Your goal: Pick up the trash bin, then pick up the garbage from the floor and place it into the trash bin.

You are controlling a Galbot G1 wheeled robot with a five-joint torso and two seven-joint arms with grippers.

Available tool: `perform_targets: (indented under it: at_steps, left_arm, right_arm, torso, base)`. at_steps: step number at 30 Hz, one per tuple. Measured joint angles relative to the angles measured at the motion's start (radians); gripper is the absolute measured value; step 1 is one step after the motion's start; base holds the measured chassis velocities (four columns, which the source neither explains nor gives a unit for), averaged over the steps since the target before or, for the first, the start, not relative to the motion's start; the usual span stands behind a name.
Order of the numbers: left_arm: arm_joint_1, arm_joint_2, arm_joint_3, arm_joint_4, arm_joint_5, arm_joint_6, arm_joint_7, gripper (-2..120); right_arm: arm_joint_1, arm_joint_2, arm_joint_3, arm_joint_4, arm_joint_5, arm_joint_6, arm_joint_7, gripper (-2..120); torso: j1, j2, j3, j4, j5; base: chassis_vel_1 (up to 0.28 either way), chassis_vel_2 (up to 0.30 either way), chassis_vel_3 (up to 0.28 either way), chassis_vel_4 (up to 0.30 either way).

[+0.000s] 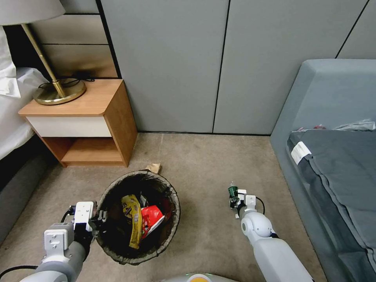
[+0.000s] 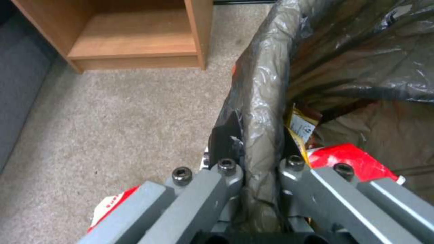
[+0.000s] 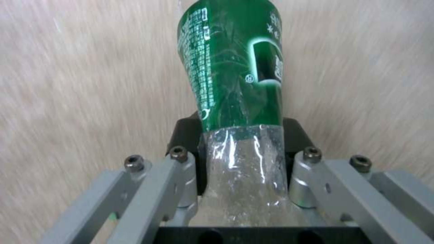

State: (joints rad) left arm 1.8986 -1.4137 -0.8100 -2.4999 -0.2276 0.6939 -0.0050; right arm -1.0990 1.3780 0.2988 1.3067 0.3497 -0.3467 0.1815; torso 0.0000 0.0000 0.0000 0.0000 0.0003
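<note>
One carpeted floor point(image 1: 203, 164) runs from the grey panelled wall to the robot, with one grey-blue sofa point(image 1: 333, 117) along the right and one bed point(image 1: 11, 117) with white linen at the far left. One wooden nightstand point(image 1: 98, 117) stands against the wall on the left, carrying one brass lamp point(image 1: 58, 90). In front of it, on the floor, stands one trash bin point(image 1: 172, 203), round and lined with a dark bag folded over its rim. Inside it lie at least two pieces of garbage: one yellow wrapper point(image 1: 134, 219) and, touching it, one red-and-white carton point(image 1: 152, 219). One brown paper scrap point(image 1: 154, 167) lies on the carpet just behind the bin, between it and the nightstand. In the left wrist view, part of one more red-and-white piece point(image 2: 113, 205) shows beside the bin. The left pincer point(image 1: 101, 219) is at the bin's left rim, its two fingers point(image 2: 226, 169) closed narrow on the bag-covered edge, one outside and one inside. The right pincer point(image 1: 235, 197) is held to the right of the bin, well apart from it, over bare carpet, its two fingers point(image 3: 181, 176) clamped on the clear lower part of one small green bottle point(image 1: 232, 190), whose green label point(image 3: 235, 67) points away from the wrist.
</note>
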Motion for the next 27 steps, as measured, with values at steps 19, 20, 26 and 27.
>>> perform_targets:
  at_steps: [19,20,26,27]
  left_arm:
    - [0.001,0.0,0.0,0.0,0.001,0.0,0.0,1]
    - [0.001,0.0,0.0,0.0,0.001,0.0,0.0,1]
    - [0.001,0.0,0.0,0.0,0.001,0.0,0.0,1]
    - [0.001,0.0,0.0,0.0,0.001,0.0,0.0,1]
  right_arm:
    - [-0.086,-0.091,-0.123,0.776,0.039,-0.094,-0.023,22]
    - [-0.086,-0.091,-0.123,0.776,0.039,-0.094,-0.023,22]
    - [-0.053,-0.107,-0.201,0.902,0.162,-0.142,-0.122,22]
    - [-0.053,-0.107,-0.201,0.902,0.162,-0.142,-0.122,22]
  torso:
    - [0.0,0.0,0.0,0.0,-0.0004]
    - [0.0,0.0,0.0,0.0,-0.0004]
    - [0.0,0.0,0.0,-0.0001,-0.0004]
    - [0.0,0.0,0.0,-0.0001,-0.0004]
  base:
    - [0.0,0.0,0.0,0.0]
    - [0.0,0.0,0.0,0.0]
    - [0.0,0.0,0.0,0.0]
    - [0.0,0.0,0.0,0.0]
